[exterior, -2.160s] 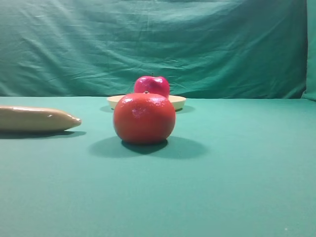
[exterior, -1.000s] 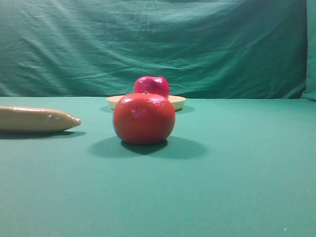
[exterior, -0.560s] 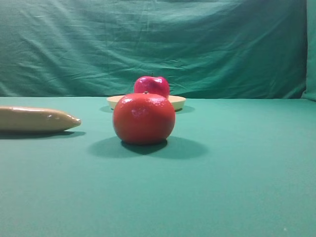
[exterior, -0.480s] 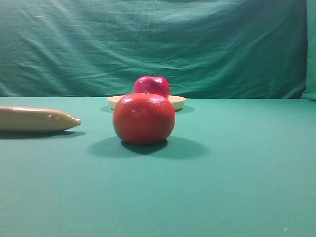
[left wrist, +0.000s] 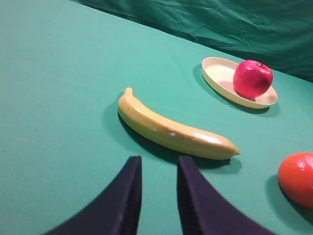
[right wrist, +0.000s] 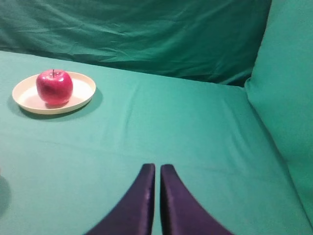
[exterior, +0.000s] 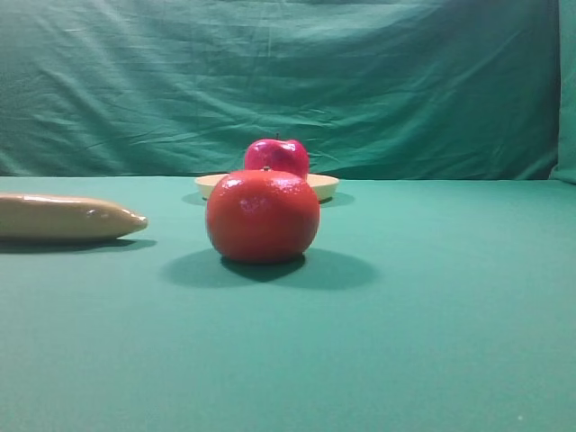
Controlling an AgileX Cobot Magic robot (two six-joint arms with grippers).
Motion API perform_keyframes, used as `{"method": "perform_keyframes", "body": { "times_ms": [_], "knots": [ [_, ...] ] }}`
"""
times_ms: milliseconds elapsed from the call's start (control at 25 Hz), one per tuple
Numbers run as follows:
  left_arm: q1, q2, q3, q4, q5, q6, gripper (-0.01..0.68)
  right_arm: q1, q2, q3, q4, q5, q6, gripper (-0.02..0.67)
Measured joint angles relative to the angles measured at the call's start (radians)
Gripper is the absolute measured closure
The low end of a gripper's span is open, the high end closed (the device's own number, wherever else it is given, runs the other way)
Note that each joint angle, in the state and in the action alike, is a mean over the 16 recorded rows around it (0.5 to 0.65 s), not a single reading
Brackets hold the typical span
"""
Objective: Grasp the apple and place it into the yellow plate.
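Apple (right wrist: 54,87) sitting upright in yellow plate (right wrist: 25,99), far on the bench (exterior: 432,315). Left gripper (left wrist: 155,169) jaws slightly parted, gripping nothing; right gripper (right wrist: 156,174) jaws nearly touching, empty. Tomato (exterior: 263,216) resting nearer.

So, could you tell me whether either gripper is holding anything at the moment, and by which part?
Nothing is held. The left gripper has a small empty gap between its fingers, the right gripper is shut on nothing, and the apple sits in the yellow plate.
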Motion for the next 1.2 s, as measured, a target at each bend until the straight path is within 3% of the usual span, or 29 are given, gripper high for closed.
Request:
{"method": "perform_keyframes", "body": {
  "times_ms": [480,1200],
  "knots": [
    [0.0,0.0,0.0,0.0,0.0,0.0,0.516,-0.084,-0.02,0.15,0.051,-0.056,0.017,0.649],
    [0.0,0.0,0.0,0.0,0.0,0.0,0.516,-0.12,-0.02,0.172,0.055,-0.073,-0.007,0.649]
  ]
}}
